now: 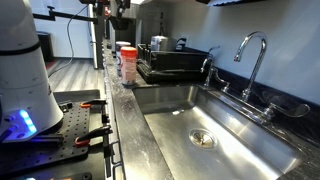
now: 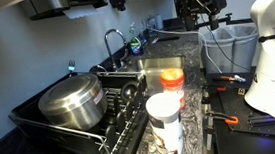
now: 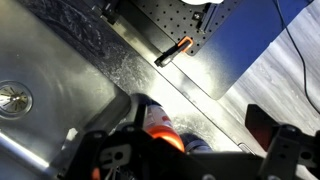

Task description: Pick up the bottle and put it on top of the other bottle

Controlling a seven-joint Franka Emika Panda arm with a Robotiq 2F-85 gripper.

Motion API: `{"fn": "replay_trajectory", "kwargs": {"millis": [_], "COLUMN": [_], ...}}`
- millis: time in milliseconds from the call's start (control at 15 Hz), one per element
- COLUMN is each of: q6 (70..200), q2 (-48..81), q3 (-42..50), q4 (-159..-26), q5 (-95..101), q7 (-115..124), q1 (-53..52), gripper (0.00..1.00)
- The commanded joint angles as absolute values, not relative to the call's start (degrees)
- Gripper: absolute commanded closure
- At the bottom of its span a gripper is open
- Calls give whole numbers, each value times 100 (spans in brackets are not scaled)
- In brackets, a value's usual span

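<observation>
The bottle [image 2: 172, 84], pale with a red cap, stands upright on the dark counter strip between the sink and the robot's board. It also shows in an exterior view [image 1: 128, 64] and, from above, in the wrist view [image 3: 158, 125]. The other bottle [image 2: 165, 125], greyish with a pale cap, stands right beside it; in the wrist view only its greyish top [image 3: 195, 147] shows. My gripper [image 2: 199, 3] hangs high above the counter, open and empty, well apart from both bottles. In the wrist view its fingers [image 3: 195, 118] frame the two bottles far below.
A steel sink [image 1: 215, 125] with a faucet [image 1: 252, 50] lies beside the counter strip. A black dish rack [image 2: 111, 119] holds a large steel pot [image 2: 71, 101] close to the bottles. Orange-handled tools [image 3: 173, 51] lie on the black perforated board. A white bin [image 2: 227, 47] stands nearby.
</observation>
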State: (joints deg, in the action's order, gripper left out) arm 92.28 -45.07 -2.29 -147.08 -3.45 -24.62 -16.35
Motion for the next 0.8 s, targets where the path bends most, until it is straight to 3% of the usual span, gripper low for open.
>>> {"fn": "replay_trajectory", "kwargs": {"millis": [0,733], "q6": [9669,11395], "q2": [-4500,-4303], "q3": [-474,-982], "q4": [-15014,-15921], "q5": [-574,-524], "q7": [-2011,-1213], "q1": [-1648,-1664], "gripper": [0,0]}}
